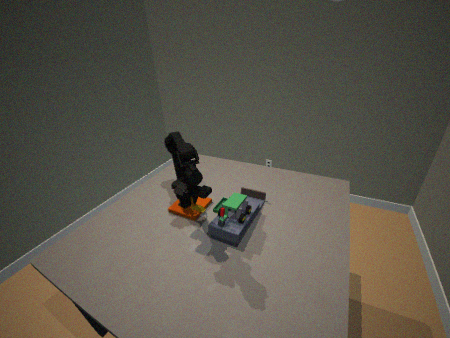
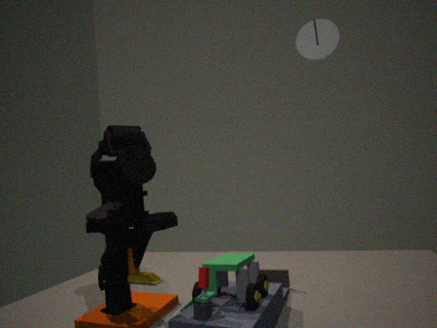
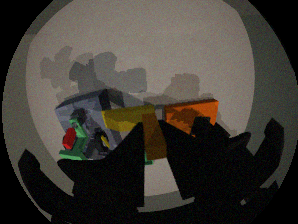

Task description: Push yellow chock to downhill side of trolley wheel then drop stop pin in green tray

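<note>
My gripper [image 3: 149,124] [image 2: 131,258] points down beside the arm's orange base plate [image 2: 146,307] [image 3: 194,111] and is shut on the orange handle [image 3: 154,143] of the yellow chock [image 3: 125,117] [image 2: 144,278]. The chock hangs well clear of the table. It is well apart from the trolley. The green-topped trolley [image 1: 233,202] [image 2: 229,262] stands on the grey ramp [image 1: 234,229] [image 2: 228,312] [image 3: 75,106] on black wheels with yellow hubs. The red-headed stop pin [image 1: 222,212] [image 2: 203,278] [image 3: 69,137] stands upright at the trolley's near end.
A dark block [image 1: 253,192] [image 2: 278,277] sits at the ramp's far end. A green piece [image 1: 218,204], perhaps the tray, lies between the base plate and the ramp. The table edge [image 1: 348,260] drops off to the right.
</note>
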Controlling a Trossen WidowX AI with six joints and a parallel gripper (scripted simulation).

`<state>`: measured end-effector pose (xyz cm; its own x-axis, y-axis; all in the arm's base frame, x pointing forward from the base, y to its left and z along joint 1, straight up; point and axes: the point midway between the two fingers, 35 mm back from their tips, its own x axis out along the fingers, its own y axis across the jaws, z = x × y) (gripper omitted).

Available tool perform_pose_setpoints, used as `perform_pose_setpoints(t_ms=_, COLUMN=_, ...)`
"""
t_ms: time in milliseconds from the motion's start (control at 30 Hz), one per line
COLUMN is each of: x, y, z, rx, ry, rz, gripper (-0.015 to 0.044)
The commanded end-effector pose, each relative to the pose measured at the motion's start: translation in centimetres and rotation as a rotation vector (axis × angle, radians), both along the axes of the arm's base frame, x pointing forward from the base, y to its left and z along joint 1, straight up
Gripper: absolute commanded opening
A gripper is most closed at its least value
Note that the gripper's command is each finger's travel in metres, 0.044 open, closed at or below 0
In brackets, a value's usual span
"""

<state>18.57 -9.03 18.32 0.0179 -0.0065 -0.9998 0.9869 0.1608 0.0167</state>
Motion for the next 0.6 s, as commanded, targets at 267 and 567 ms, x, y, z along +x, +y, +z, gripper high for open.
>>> perform_pose_setpoints(t_ms=267, x=0.1, y=0.04, z=0.57, rx=0.002, ry=0.001, rz=0.11, gripper=0.0)
perform_pose_setpoints(t_ms=567, x=0.1, y=0.04, z=0.57, rx=-0.004, ry=0.003, rz=0.419, gripper=0.0)
